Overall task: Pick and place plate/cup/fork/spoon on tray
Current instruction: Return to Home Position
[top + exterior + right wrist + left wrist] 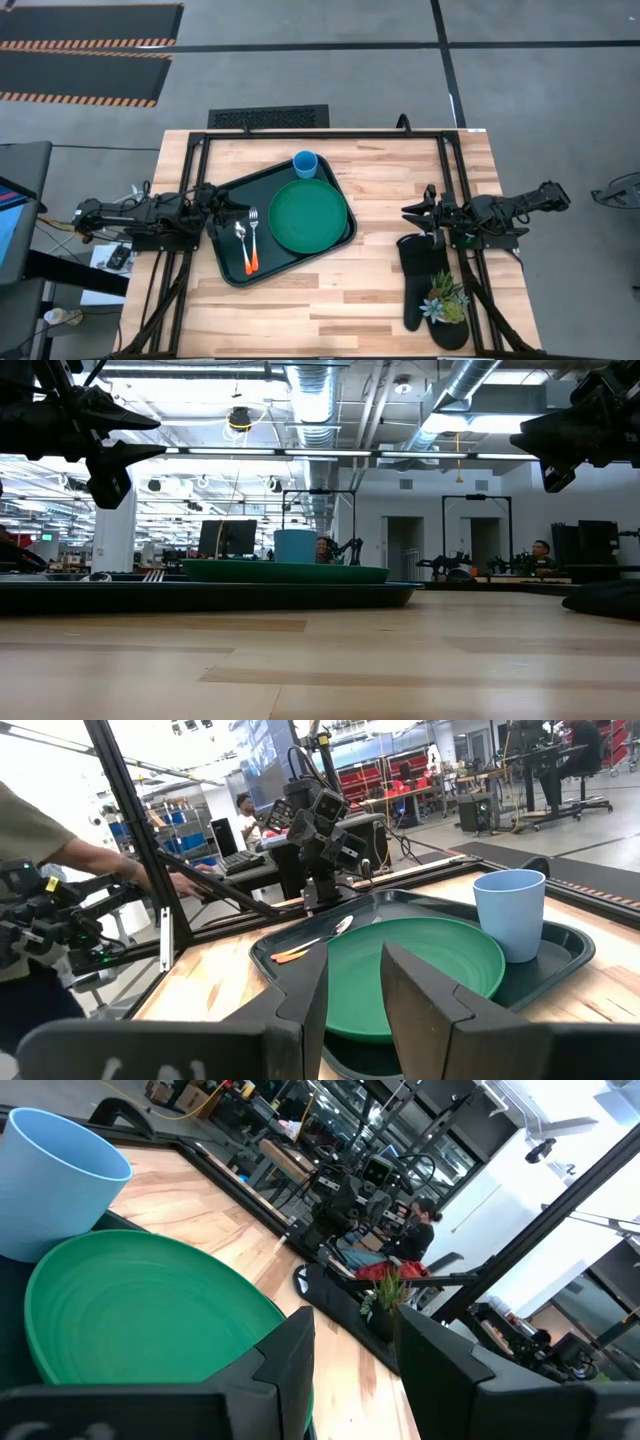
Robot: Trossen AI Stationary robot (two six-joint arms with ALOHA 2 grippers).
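Note:
The dark tray (228,262) lies on the table left of centre. On it rests the flat green plate (310,215), with the light blue cup (305,164) standing upright at the plate's far edge. The fork (253,225) and the spoon (240,231) lie side by side on the tray's left part. My left gripper (222,207) hovers level over the tray's left rim, open with nothing between its fingers (290,1360). My right gripper (415,213) hovers level to the right of the tray, open and holding nothing, pointing toward the plate (420,965) and the cup (510,910).
A black oven mitt (415,280) lies on the table's right part under my right arm, with a small potted plant (445,298) at its near end. Bare wood lies between the tray and the mitt. A person stands beyond the table in the right wrist view.

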